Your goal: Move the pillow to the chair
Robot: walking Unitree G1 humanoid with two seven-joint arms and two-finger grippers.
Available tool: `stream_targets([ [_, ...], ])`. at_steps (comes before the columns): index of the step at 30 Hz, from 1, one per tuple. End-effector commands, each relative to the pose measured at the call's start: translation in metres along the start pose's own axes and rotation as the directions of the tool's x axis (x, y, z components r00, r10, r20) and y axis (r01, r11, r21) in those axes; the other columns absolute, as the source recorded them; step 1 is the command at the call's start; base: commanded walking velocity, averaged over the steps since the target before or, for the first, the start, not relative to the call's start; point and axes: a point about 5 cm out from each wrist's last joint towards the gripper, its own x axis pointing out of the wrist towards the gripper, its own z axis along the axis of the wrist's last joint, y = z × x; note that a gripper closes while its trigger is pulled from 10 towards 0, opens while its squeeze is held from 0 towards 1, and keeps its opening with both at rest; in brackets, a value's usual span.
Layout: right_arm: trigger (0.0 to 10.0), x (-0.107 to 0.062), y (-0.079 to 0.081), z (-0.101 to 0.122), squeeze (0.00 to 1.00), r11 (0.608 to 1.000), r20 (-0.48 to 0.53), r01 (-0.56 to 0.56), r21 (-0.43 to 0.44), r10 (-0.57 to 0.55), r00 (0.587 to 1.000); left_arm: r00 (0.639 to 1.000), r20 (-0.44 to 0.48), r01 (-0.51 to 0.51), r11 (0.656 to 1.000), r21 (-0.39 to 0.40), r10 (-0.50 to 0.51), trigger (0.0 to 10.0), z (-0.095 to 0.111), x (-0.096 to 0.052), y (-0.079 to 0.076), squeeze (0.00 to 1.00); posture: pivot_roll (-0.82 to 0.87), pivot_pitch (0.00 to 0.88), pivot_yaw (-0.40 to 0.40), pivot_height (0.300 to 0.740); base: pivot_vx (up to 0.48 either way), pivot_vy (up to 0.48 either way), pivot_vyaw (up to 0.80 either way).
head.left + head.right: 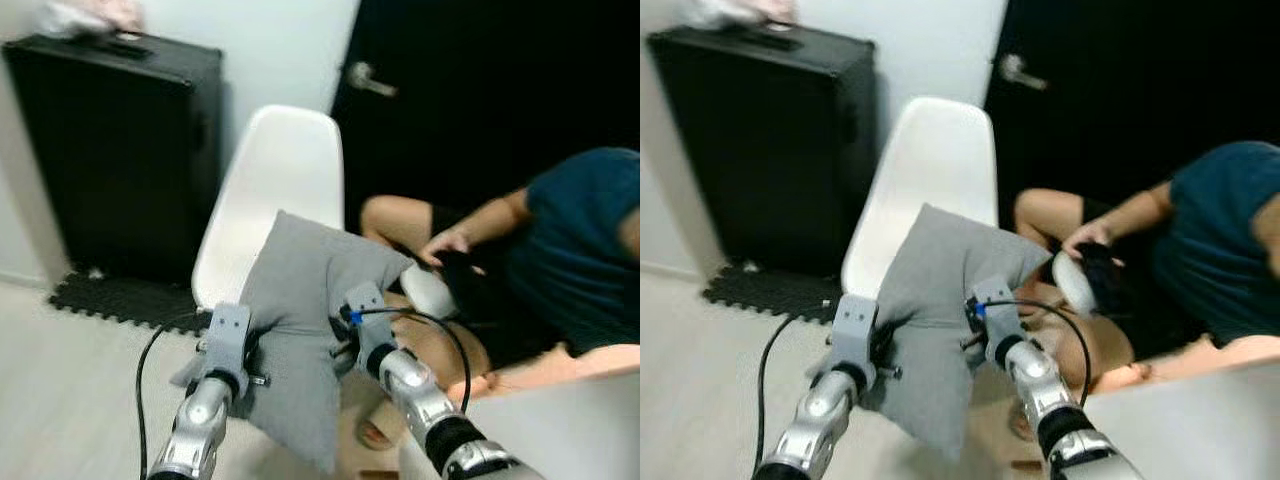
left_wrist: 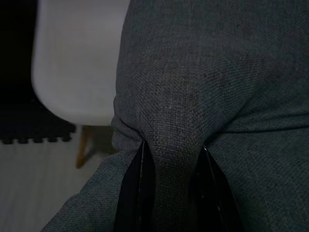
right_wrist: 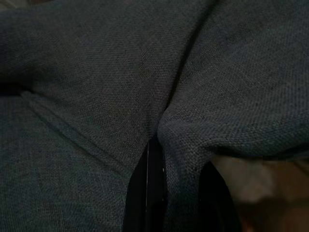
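1. Far left there's a big black case standing against the wall, boxy and hard-looking, with a black foam floor mat of interlocking tiles at its foot

2. Left gripper has its two black fingers pinched on a fold of the pillow. The wrist view shows the cloth bunched up into a ridge between them, so it's clamped on fabric, not open

3. The pillow is grey woven stuff, kind of tweedy, soft and floppy. It hangs in the air between both arms with its long axis running up and down, top corner pointing toward the chair back and a bottom corner drooping toward the floor

4. The chair is a smooth white moulded shell seat, right behind the pillow, so it lies straight ahead of both grippers. I'd say the move that matters is just forward and down onto the seat, and the left arm looks closer to it

5. Right gripper is also closed on a pinch of the same cloth, on the pillow's right side

6. Far right a person in a dark blue top sits low by a black door, quite near the chair, so I'd watch that side
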Motion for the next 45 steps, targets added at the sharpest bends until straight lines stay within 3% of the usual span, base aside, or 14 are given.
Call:
stream_targets([
  [1,10.0,-0.017,-0.029,-0.020,0.00,0.996,-0.090,0.091,-0.010,-0.092,0.992,0.980,0.065,-0.185,0.983,-0.021,0.186,10.0,0.011,-0.002,0.030,0.00,-0.01,0.100,-0.224,0.740,0.000,0.000,-0.80],
  [8,10.0,-0.014,-0.023,-0.018,0.00,0.996,-0.083,0.086,0.001,-0.085,0.993,0.980,0.069,-0.184,0.983,-0.013,0.184,10.0,0.012,-0.002,0.033,0.00,0.00,0.092,-0.192,0.740,0.000,0.000,-0.80],
  [11,10.0,-0.012,-0.019,-0.018,0.00,0.990,-0.060,0.130,0.055,-0.127,0.990,0.986,0.081,-0.146,0.989,0.025,0.143,10.0,0.021,0.005,0.038,0.00,0.04,0.072,-0.101,0.740,0.000,0.000,-0.80],
  [13,10.0,-0.012,-0.018,-0.019,0.00,0.987,-0.054,0.144,0.072,-0.140,0.989,0.988,0.085,-0.134,0.990,0.035,0.131,10.0,0.024,0.007,0.039,0.00,0.04,0.070,-0.092,0.740,0.000,0.000,-0.80],
  [15,10.0,-0.013,-0.015,-0.023,0.00,0.975,-0.053,0.185,0.119,-0.180,0.982,0.990,0.087,-0.112,0.992,0.049,0.108,10.0,0.030,0.011,0.043,0.00,0.07,0.052,-0.012,0.740,0.000,0.000,-0.80],
  [19,10.0,-0.014,-0.014,-0.024,0.00,0.970,-0.055,0.200,0.136,-0.194,0.979,0.991,0.086,-0.106,0.993,0.052,0.102,10.0,0.031,0.012,0.045,0.00,0.07,0.052,-0.012,0.740,0.000,0.000,-0.80],
  [22,10.0,-0.015,-0.010,-0.029,0.00,0.952,-0.057,0.243,0.187,-0.236,0.970,0.994,0.079,-0.079,0.994,0.077,0.073,10.0,0.036,0.016,0.050,0.00,0.07,0.046,0.052,0.740,0.000,0.000,-0.80],
  [33,10.0,-0.022,-0.016,-0.036,0.00,0.933,-0.066,0.292,0.211,-0.284,0.956,0.998,0.065,-0.017,0.996,0.083,0.011,10.0,0.034,0.017,0.036,0.00,0.07,0.054,0.086,0.740,0.000,0.000,-0.80],
  [44,10.0,-0.021,-0.017,-0.032,0.00,0.919,-0.047,0.320,0.231,-0.318,0.947,0.999,0.043,0.000,0.995,0.101,-0.004,10.0,0.035,0.022,0.042,0.00,0.05,0.046,0.104,0.740,0.000,0.000,-0.80],
  [45,10.0,-0.022,-0.022,-0.031,0.00,0.918,-0.045,0.335,0.210,-0.334,0.942,1.000,0.029,-0.014,0.998,0.062,0.013,10.0,0.032,0.022,0.042,0.00,0.04,0.046,0.095,0.740,0.000,0.000,-0.80],
])
